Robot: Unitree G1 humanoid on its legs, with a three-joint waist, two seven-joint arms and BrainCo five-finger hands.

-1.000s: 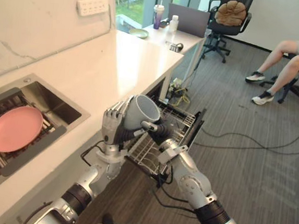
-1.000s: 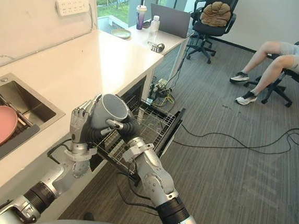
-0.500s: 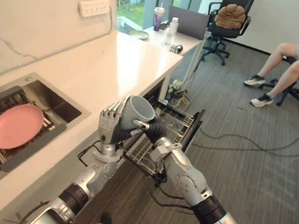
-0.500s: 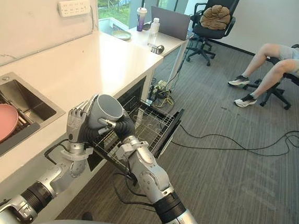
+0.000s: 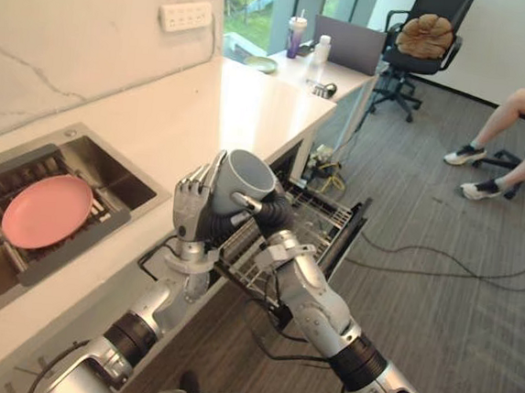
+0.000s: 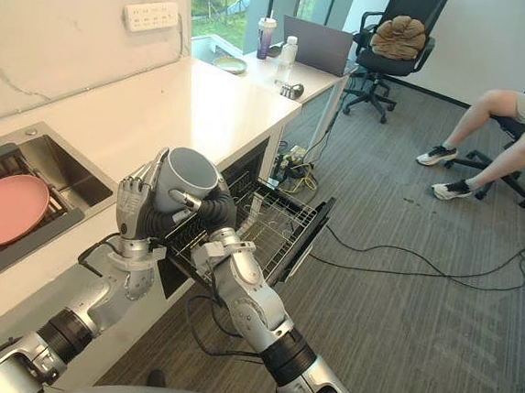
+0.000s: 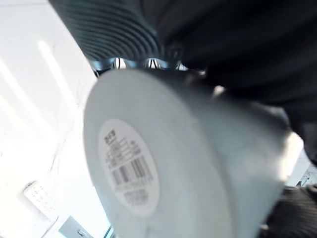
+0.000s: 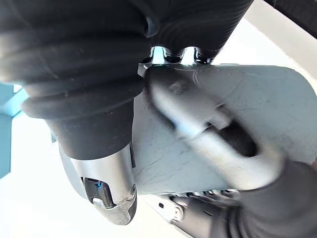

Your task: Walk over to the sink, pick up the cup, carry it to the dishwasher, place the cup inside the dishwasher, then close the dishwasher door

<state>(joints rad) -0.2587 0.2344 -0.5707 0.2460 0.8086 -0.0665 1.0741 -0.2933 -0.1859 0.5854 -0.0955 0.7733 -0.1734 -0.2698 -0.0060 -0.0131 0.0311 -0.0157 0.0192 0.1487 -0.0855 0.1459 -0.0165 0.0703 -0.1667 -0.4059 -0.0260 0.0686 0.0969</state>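
Note:
A grey cup (image 5: 245,181) is held up between my two hands, tilted with its mouth upward, over the counter-side edge of the pulled-out dishwasher rack (image 5: 311,221). My left hand (image 5: 193,216) stands upright with straight fingers pressed along the cup's side. The left wrist view shows the cup's labelled base (image 7: 130,168). My right hand (image 5: 272,218) is curled on the cup from the other side, its thumb (image 8: 106,173) lying against the cup wall. The dishwasher door (image 5: 353,234) hangs open below the rack.
The white counter (image 5: 261,104) runs along the left, with a sink (image 5: 108,176) holding a pink plate (image 5: 48,212). A desk with bottles and a laptop stands beyond. A person sits at far right (image 5: 518,113) beside an office chair (image 5: 422,36). Cables cross the carpet (image 5: 441,258).
The whole view has shifted as the camera moved. Both hands still hold the cup together, now slightly higher and closer to the counter's edge.

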